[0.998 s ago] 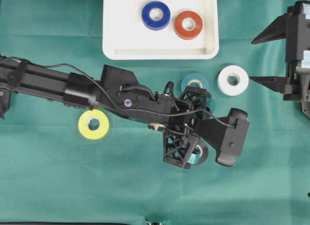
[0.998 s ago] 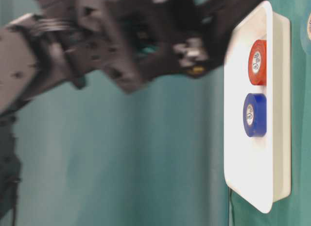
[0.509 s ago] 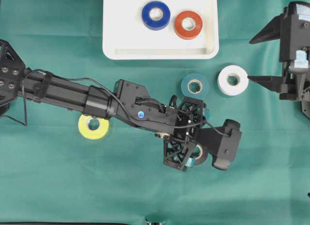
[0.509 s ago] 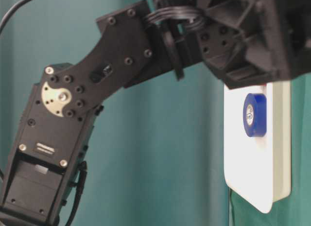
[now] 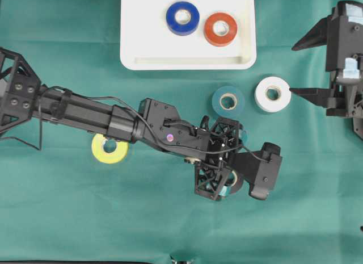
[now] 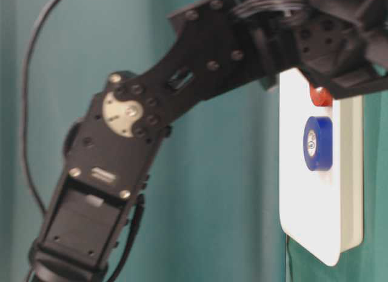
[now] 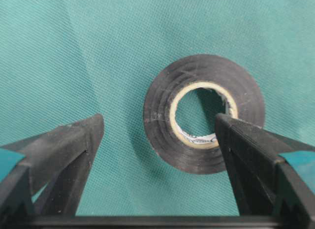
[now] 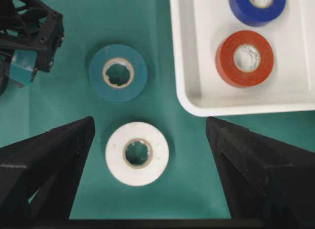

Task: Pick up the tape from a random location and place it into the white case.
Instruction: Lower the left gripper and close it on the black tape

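I'm looking through the left wrist camera and the left gripper (image 7: 160, 135) is spreading wide over a black tape roll (image 7: 204, 113) lying flat on the green cloth (image 7: 74, 51). One finger is sitting over the cloth well to the left of the roll, the other is overlapping the roll's right edge near the core; I cannot tell whether it is touching.

In the overhead view the left arm is stretching from the left edge toward lower centre, covering most of that black roll. The white case (image 5: 136, 42) is sitting at top centre, holding a blue roll (image 5: 182, 17) and a red roll (image 5: 220, 29) side by side. Below its right corner a teal roll (image 5: 228, 101) and a white roll (image 5: 273, 93) are resting on the cloth, and a yellow roll (image 5: 108, 149) is peeking out under the arm at left.

The right gripper (image 8: 150, 135) is standing wide at the right edge, empty, with the white roll between its fingers in its own camera.
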Tool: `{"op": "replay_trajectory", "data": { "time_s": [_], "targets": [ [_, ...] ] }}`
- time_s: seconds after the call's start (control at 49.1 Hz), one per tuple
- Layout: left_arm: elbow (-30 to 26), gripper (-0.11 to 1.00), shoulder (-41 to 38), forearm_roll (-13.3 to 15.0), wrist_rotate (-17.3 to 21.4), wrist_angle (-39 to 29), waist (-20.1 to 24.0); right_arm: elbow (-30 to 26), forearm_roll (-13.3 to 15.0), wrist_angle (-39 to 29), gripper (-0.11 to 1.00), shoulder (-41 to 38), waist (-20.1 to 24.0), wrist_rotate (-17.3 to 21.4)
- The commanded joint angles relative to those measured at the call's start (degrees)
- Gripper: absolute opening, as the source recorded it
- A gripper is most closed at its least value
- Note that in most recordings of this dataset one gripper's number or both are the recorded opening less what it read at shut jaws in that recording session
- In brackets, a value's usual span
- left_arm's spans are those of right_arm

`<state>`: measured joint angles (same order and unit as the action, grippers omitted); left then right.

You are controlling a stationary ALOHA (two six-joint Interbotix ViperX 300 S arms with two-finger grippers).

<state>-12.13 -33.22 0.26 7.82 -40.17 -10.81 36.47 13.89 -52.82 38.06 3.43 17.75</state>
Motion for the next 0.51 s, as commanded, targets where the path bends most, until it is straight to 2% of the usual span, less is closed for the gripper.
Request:
{"op": "replay_trajectory", "data": {
  "time_s": [0.0,0.489],
  "targets": [
    [-1.05,0.98,0.97,-0.09,0.00,0.35,0.26,-0.88,0.26,0.44,0.90,0.18,-0.09,0.09],
    [-0.88,0.98,0.62,-0.09,0.18,0.35,0.26,-0.62,0.26,0.53,0.90,-0.09,-0.18,0.18]
  ]
}}
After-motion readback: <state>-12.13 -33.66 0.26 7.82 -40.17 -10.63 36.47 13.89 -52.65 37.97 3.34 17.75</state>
